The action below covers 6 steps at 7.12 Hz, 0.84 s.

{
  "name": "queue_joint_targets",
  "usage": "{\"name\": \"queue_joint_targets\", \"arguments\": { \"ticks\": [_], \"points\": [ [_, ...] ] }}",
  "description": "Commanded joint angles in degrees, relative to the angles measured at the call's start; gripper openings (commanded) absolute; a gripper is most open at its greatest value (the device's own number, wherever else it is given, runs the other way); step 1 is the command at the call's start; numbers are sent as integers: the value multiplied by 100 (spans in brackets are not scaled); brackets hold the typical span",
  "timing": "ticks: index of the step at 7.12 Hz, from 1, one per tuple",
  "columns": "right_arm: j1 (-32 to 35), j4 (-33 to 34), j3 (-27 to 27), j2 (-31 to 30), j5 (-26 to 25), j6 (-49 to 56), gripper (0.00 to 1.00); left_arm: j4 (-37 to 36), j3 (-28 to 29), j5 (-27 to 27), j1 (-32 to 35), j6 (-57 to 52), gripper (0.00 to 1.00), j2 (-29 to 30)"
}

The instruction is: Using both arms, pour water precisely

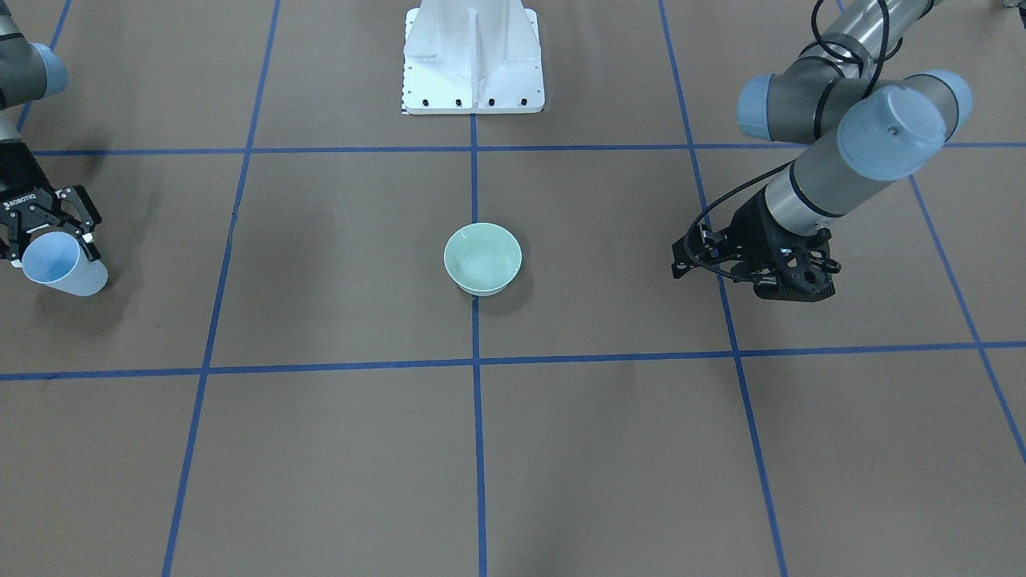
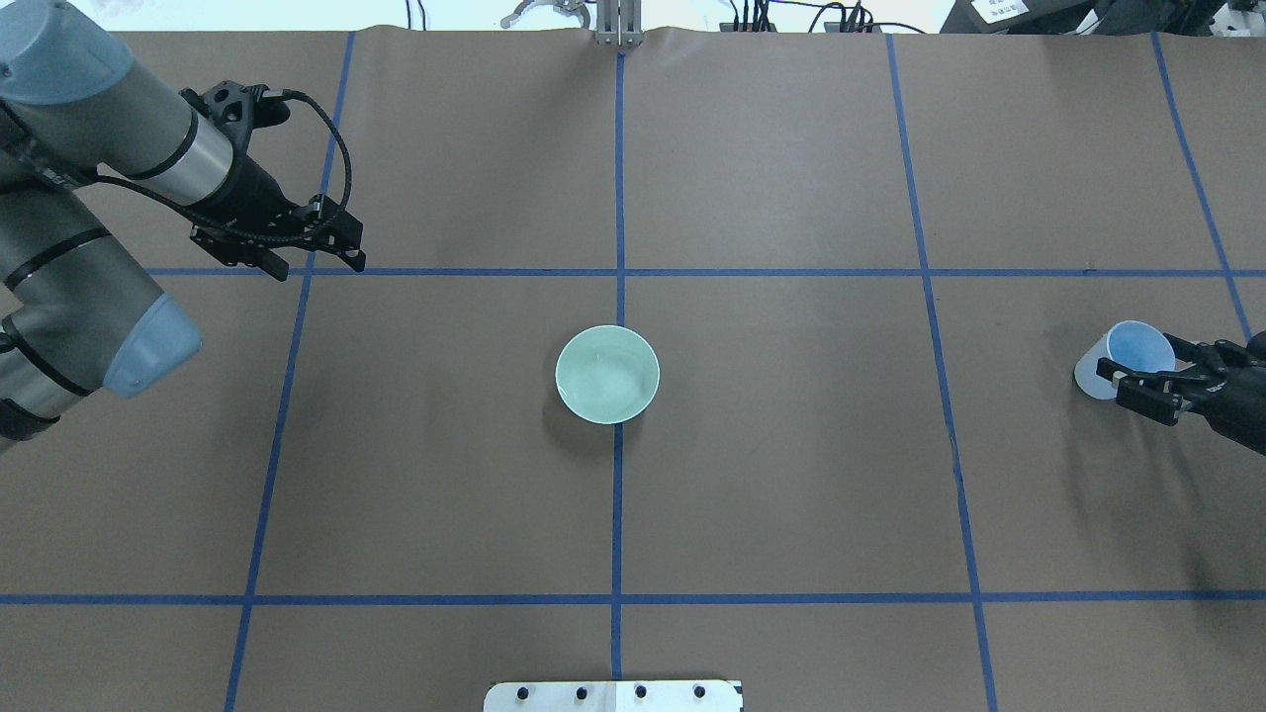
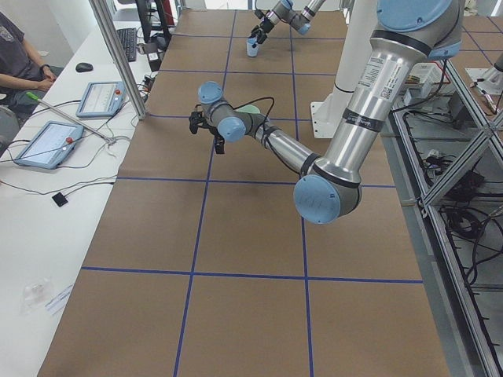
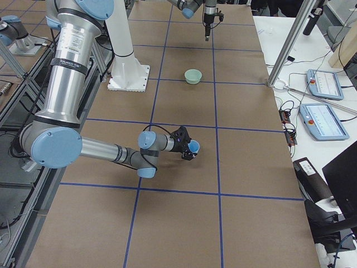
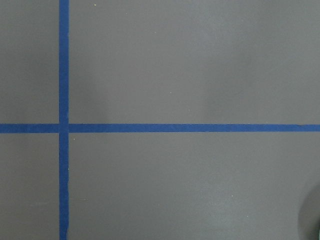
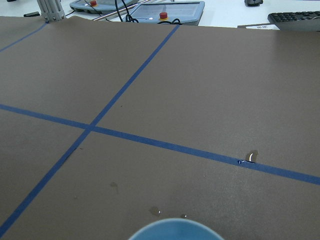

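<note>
Partly cropped, right gripper (image 2: 1116, 384) open around blue cup (image 2: 1137, 346), left gripper (image 2: 316, 252) open

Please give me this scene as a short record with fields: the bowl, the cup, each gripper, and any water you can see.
bowl: pale green bowl, upright at the middle of the table, on a blue tape line
cup: blue cup, upright, far from the bowl
right gripper: open around the cup
left gripper: holds nothing; it is open
water: a few small water drops on the table near the cup; the bowl's content is unclear
</note>
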<state>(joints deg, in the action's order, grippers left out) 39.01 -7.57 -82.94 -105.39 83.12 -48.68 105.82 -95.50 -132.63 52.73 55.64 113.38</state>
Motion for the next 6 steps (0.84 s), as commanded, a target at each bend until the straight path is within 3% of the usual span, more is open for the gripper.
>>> {"name": "queue_joint_targets", "arguments": {
  "ticks": [1,3,6],
  "points": [
    [18,-17,-20,-51,-15,-1,99,-9,-4,0,9,0,100,0],
    [27,-516,-46,-261,-6,-1,99,-9,-47,0,9,78,100,0],
    [237,-518,-135,-315,142,8,99,-9,-205,9,0,298,100,-96]
  ]
}}
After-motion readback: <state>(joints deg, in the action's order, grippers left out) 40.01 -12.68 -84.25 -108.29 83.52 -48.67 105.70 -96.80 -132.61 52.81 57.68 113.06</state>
